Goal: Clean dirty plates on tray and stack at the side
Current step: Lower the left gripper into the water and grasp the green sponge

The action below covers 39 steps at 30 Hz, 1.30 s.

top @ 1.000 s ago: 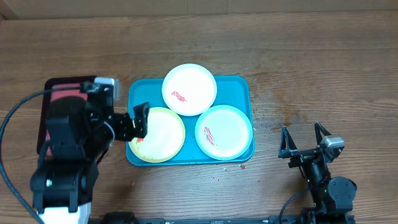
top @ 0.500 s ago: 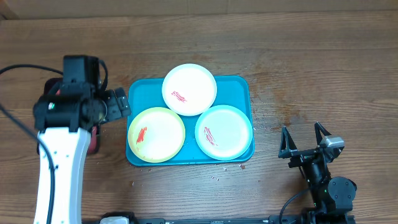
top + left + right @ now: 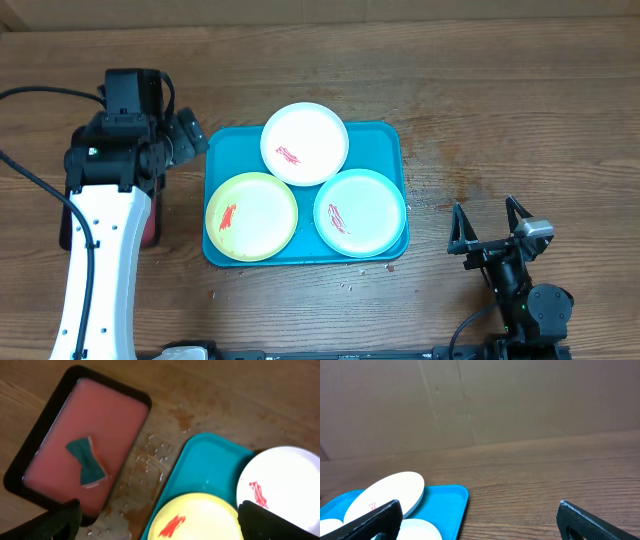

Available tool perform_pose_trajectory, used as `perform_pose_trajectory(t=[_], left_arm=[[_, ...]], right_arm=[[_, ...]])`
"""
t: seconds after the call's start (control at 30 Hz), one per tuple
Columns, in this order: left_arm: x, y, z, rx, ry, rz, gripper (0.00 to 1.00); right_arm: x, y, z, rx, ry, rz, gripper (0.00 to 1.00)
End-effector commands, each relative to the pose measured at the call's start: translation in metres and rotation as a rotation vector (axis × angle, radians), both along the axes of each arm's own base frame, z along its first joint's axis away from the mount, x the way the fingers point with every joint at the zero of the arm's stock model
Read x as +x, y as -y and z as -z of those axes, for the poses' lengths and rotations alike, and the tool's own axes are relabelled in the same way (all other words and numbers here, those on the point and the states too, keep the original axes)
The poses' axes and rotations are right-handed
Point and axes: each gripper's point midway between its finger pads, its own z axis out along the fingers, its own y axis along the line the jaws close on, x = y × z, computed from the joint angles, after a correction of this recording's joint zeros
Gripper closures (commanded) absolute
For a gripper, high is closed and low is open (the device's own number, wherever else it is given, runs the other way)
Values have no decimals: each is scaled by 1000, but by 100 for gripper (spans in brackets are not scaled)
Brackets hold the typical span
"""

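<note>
Overhead view:
1. Three plates are shown on the tray, all smeared red; none is cleaned or stacked.
2. Left claw and right claw are held apart, empty; the sponge lies untouched.

A sponge lies in the red tray; beside it, the blue tray holds a yellow plate and a white plate, both smeared red.

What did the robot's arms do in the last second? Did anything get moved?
The left claw pulled back off the yellow-green plate, going left and toward the far edge of the table, open and empty. Nothing was picked up. The right claw, that plate, the white plate, the blue-rimmed plate and the blue tray stayed put.
</note>
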Motion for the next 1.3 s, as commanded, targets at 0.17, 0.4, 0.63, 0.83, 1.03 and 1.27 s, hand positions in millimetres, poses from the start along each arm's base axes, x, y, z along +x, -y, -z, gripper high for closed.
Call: perform_pose_trajectory(t=[0.17, 0.4, 0.63, 0.83, 1.03, 1.27], left_arm=[[24, -35, 13, -55, 22, -96, 0], [17, -85, 52, -113, -59, -315, 13], [18, -101, 102, -138, -161, -482, 36], [14, -113, 138, -171, -223, -614, 24], [6, -133, 156, -144, -256, -697, 23], [3, -148, 157, -118, -239, -744, 23]], right_arm=[[1, 3, 2, -4, 4, 17, 0], [1, 3, 2, -4, 4, 17, 0], [1, 3, 2, -4, 4, 17, 0], [1, 3, 2, -4, 4, 16, 0], [1, 3, 2, -4, 4, 17, 0], [1, 3, 2, -4, 4, 16, 0]])
